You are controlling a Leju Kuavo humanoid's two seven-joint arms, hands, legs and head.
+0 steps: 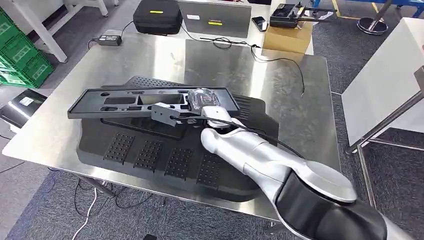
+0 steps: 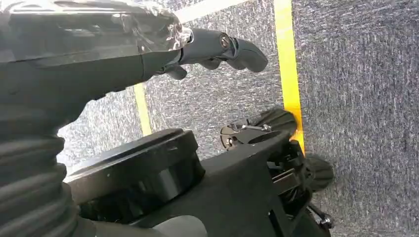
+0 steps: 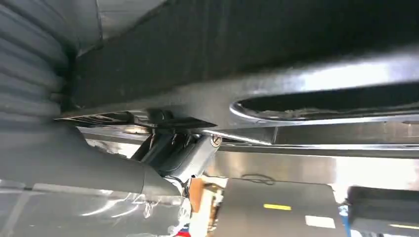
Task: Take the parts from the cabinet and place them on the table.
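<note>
The long dark tray-shaped part [image 1: 150, 100] is being held over the middle of the steel worktop [image 1: 60, 130], just above a larger black perforated panel [image 1: 165, 155] that's already lying flat there. It's gripped by the right hand [image 1: 200, 107] at its right-hand end, so nearly the whole length is cantilevered out to the left. In the right wrist view the fingers [image 3: 183, 153] are seen clamped against the part's edge.

Handling-wise, it's probably moulded plastic: stiff enough to stay straight when held from one end, and fairly light, judging by how level it sits. The surface looks smooth and a bit slick, so a one-end grip could let it twist or slip if it gets jolted. A hold nearer the middle of the long rim, or by the wall of one of the cut-out pockets, would likely be steadier. It doesn't look fragile, though the thin rim could be scuffed if it's dropped onto the panel.

The left hand [image 2: 217, 49] is hanging down by the robot's side over grey carpet with yellow floor tape [image 2: 289, 74]; nothing is held in it and the fingers look loosely curled, not fully closed, so it's counted as apart

Further back, a black case [image 1: 157, 15] and a cardboard box [image 1: 287, 37] can be made out
</note>
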